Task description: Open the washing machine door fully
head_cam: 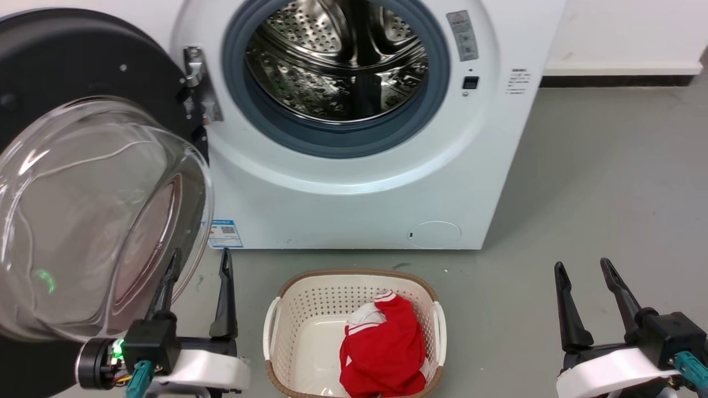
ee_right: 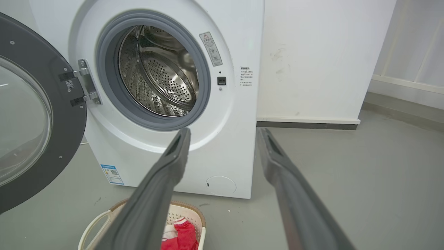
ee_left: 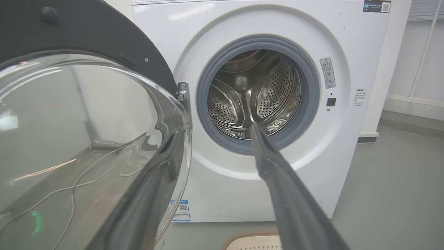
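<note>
— While swung out on its hinge [head_cam: 194, 83] at the robot's left, washing machine door [head_cam: 105, 177]: likely heavy, stiff, slick; glass bowl [head_cam: 83, 249] breakable. Best pushed at the black rim [head_cam: 83, 55], far from the hinge.

— And the jaws?

— Left gripper [head_cam: 199, 258]: jaws spread, empty, one finger beside the bowl, contact unclear. Right gripper [head_cam: 582, 265]: jaws spread, empty, well apart.
</note>
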Controlling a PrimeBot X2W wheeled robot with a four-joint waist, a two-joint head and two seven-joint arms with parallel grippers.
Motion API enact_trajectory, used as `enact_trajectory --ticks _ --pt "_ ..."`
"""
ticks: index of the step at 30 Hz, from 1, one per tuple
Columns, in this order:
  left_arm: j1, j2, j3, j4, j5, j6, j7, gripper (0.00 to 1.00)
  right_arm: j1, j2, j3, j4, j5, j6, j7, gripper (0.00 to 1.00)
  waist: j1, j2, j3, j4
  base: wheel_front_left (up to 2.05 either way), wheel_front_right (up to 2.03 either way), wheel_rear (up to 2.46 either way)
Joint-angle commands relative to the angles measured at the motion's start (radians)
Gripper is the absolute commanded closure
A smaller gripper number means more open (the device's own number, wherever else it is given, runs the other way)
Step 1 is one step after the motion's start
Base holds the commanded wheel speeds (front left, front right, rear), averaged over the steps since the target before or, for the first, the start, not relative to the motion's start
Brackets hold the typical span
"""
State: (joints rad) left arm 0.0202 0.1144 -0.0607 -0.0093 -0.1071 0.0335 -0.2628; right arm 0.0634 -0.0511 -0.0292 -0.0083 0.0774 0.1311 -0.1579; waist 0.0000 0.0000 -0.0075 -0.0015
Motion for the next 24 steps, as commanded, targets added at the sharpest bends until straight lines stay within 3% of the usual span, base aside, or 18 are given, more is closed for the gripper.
enact_trajectory --ticks 1,9,24 --pt "-0.018 0.0 -0.004 0.014 0.011 -0.005 -0.003 0.0 -0.011 0.002 0.003 -0.005 -0.008 -0.001 -0.001 0.0 0.0 0.0 0.001 -0.021 0.0 0.0 0.0" --pt "-0.02 -0.012 0.002 0.058 0.024 0.005 -0.003 0.0 -0.007 0.002 0.012 0.003 -0.005 -0.001 -0.002 0.0 0.0 0.0 -0.003 -0.049 0.0 0.0 0.0" --pt "0.001 -0.027 0.024 0.063 0.025 0.004 -0.003 0.0 -0.012 0.002 0.018 0.007 -0.005 -0.001 -0.003 0.0 0.0 0.0 -0.005 -0.027 0.0 0.0 0.0"
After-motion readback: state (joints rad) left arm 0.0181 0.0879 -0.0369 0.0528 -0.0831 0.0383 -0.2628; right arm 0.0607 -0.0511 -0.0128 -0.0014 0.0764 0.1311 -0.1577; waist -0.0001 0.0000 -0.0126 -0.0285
